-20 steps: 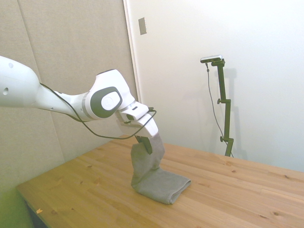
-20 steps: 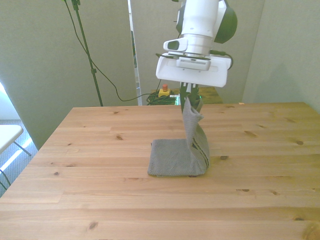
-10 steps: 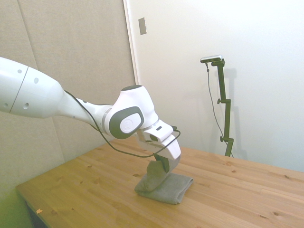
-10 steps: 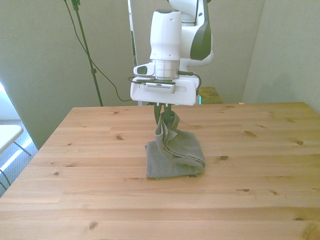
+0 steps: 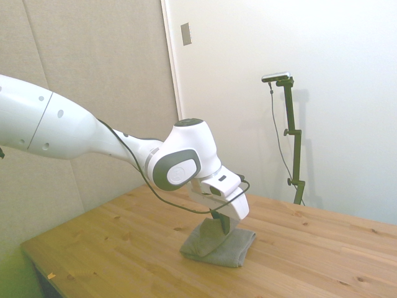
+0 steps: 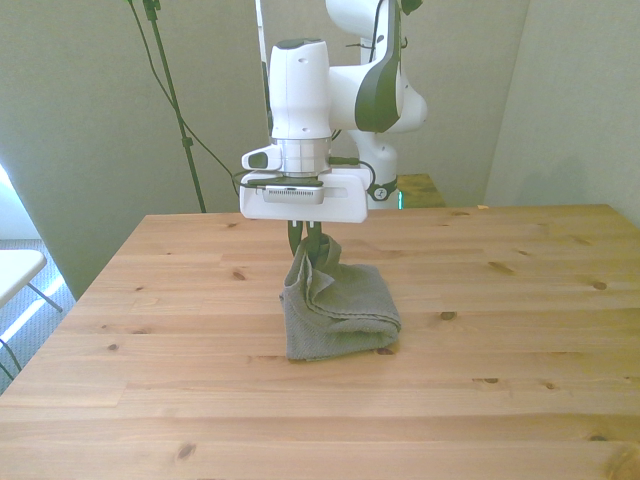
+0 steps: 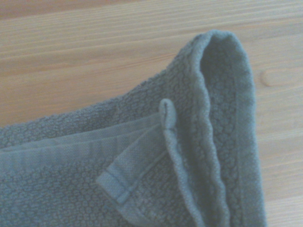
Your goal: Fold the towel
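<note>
The grey towel (image 6: 337, 312) lies folded in layers on the wooden table (image 6: 500, 350), near its middle. One edge of it is still lifted at the front view's left, pinched by my gripper (image 6: 306, 240), which is shut on that edge just above the pile. In the side view the towel (image 5: 217, 243) is a low heap under the gripper (image 5: 220, 221). The wrist view shows the towel (image 7: 189, 156) from close by, with a hemmed corner folded over its waffle weave.
Bare wood surrounds the towel on all sides. A thin dark stand with a cable (image 6: 175, 100) rises behind the table at the front view's left. A white surface (image 6: 15, 270) sits beyond the table's left edge.
My gripper has come down and across toward the front view's left, carrying the raised towel edge over the lower layer. The standing flap is lower but still partly raised.
</note>
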`<state>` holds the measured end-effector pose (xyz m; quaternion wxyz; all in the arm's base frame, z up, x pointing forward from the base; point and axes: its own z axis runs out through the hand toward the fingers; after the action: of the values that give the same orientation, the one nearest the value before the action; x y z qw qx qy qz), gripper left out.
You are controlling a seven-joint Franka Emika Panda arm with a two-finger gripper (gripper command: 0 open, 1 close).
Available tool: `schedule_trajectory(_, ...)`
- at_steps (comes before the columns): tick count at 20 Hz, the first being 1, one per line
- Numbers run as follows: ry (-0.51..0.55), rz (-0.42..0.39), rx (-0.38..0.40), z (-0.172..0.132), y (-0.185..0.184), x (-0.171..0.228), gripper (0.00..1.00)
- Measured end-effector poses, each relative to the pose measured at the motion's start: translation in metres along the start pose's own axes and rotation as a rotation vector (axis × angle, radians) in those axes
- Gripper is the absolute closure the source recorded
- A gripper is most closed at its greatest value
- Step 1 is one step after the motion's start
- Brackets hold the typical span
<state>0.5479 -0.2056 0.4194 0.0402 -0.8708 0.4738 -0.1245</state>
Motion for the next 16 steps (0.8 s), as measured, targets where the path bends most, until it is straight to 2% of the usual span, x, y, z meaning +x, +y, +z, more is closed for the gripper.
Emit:
schedule_trajectory(6,0.007,0.020,0.004,-0.007,0.011,0.013,0.00)
schedule_trajectory(10,0.001,0.041,0.012,-0.037,0.021,0.023,0.00)
schedule_trajectory(13,-0.056,0.013,0.019,-0.063,0.020,-0.003,0.00)
schedule_trajectory(16,-0.111,-0.025,0.035,-0.071,0.019,-0.054,0.00)
